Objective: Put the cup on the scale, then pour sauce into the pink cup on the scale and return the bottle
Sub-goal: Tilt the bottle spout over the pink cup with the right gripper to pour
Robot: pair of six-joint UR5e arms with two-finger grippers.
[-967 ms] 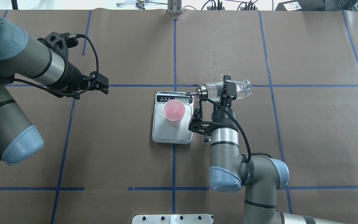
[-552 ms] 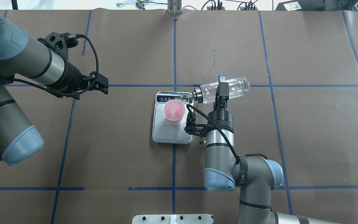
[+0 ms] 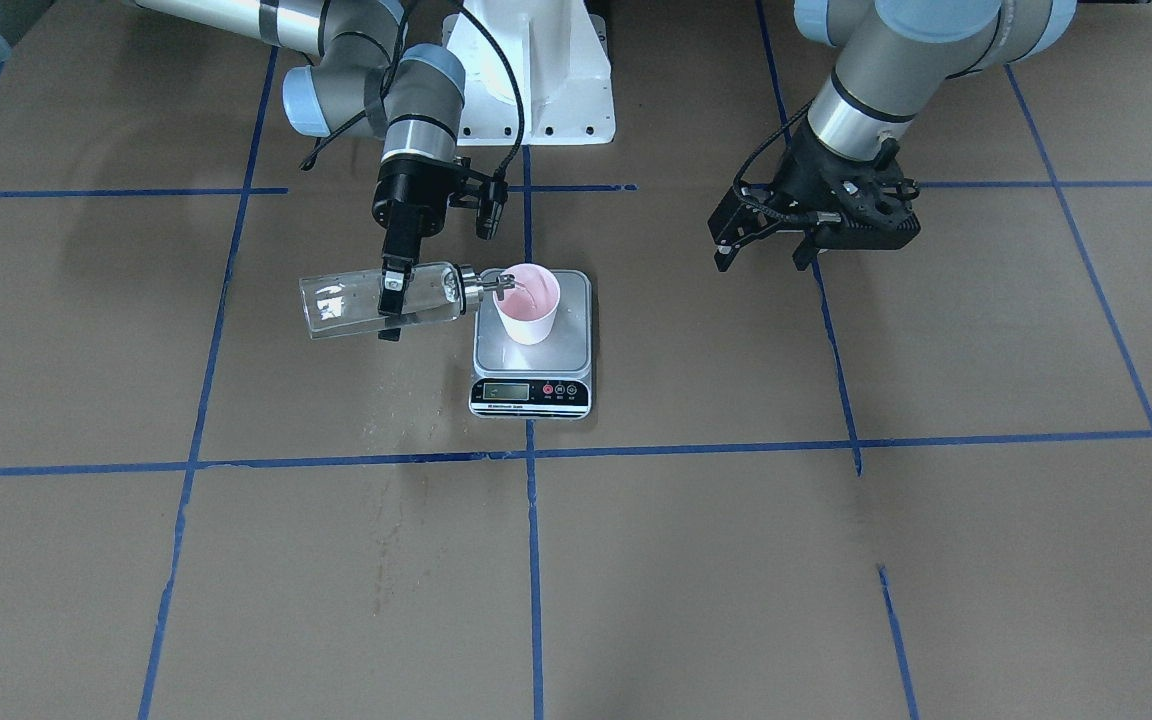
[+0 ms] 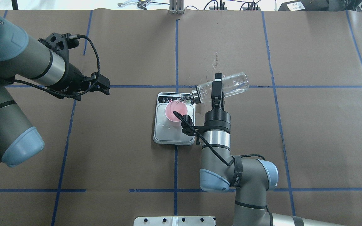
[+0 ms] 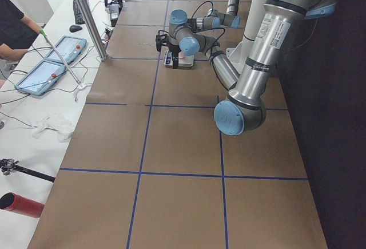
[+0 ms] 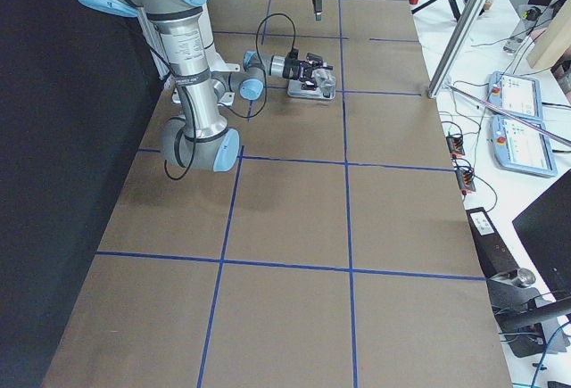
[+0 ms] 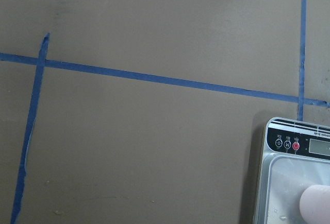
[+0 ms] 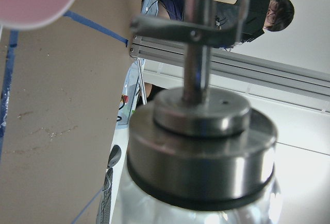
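Currently right jaws pinch the bottle [image 4: 234,83] mid-body, tilted with its spout at the rim of the cup [image 4: 172,108], which stands on the scale [image 4: 173,135] on the bench [image 4: 294,141]. Left jaws are spread and empty, well apart from the scale. Cup is placed, pour looks underway, bottle return is left. Scale panel writing is too small to read.

The table [image 4: 309,141] is covered with brown paper [image 3: 986,560] and divided into squares by blue tape lines [image 4: 176,47], and a white bench [image 5: 28,151] with a metal post [image 5: 86,14] stands beside it.
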